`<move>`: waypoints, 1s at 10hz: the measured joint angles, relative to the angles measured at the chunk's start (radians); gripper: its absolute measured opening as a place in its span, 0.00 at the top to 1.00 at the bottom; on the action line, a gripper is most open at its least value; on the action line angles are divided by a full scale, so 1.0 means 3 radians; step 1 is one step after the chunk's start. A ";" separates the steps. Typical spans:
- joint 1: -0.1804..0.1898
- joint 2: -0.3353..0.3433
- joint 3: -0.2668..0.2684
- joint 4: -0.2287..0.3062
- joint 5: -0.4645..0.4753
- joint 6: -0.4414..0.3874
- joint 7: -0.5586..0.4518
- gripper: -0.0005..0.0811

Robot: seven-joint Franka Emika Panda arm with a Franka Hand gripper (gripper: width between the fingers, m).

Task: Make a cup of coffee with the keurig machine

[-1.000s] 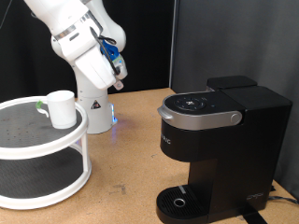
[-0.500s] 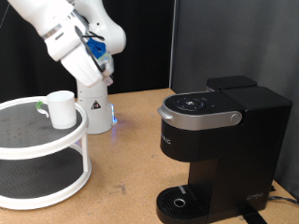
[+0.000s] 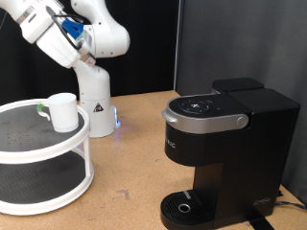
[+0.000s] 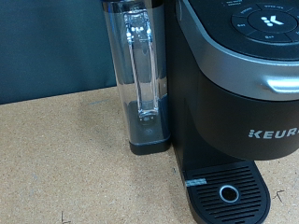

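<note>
The cup (image 3: 62, 111), a white mug with a pale green handle, stands on the top tier of a white round rack (image 3: 29, 149) at the exterior view's left. The black keurig machine (image 3: 225, 144) stands at the right with its lid down and nothing on its round drip tray (image 3: 182, 206). My gripper (image 3: 79, 36) is raised at the upper left, above the cup and far from the machine. The wrist view faces the keurig machine (image 4: 234, 84) from a distance, showing its drip tray (image 4: 227, 191) and clear water tank (image 4: 140, 75). No fingers show in that view.
The white arm base (image 3: 96, 105) stands on the wooden table behind the rack. The rack's lower tier (image 3: 38, 182) has a dark mat. A black curtain hangs behind. A cable (image 3: 288, 203) runs from the machine at the right edge.
The arm has swung upward and towards the exterior view's left, carrying the gripper from above the table's middle to above the rack. The cup and the machine have not moved.
</note>
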 joint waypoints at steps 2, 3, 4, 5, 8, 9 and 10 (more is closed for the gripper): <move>-0.0001 0.0006 -0.0014 -0.0014 -0.0016 -0.0039 -0.0048 0.99; -0.0019 -0.0009 -0.0067 -0.0017 -0.0097 -0.0179 -0.0145 0.99; -0.0058 -0.0047 -0.0145 -0.0024 -0.0137 -0.0258 -0.0280 0.99; -0.0110 -0.0097 -0.0216 -0.0036 -0.0198 -0.0322 -0.0376 0.99; -0.0296 -0.0220 -0.0380 -0.0050 -0.0561 -0.0493 -0.0588 0.99; -0.0349 -0.0234 -0.0441 -0.0032 -0.0700 -0.0624 -0.0636 0.99; -0.0377 -0.0246 -0.0474 -0.0007 -0.0764 -0.0723 -0.0657 0.99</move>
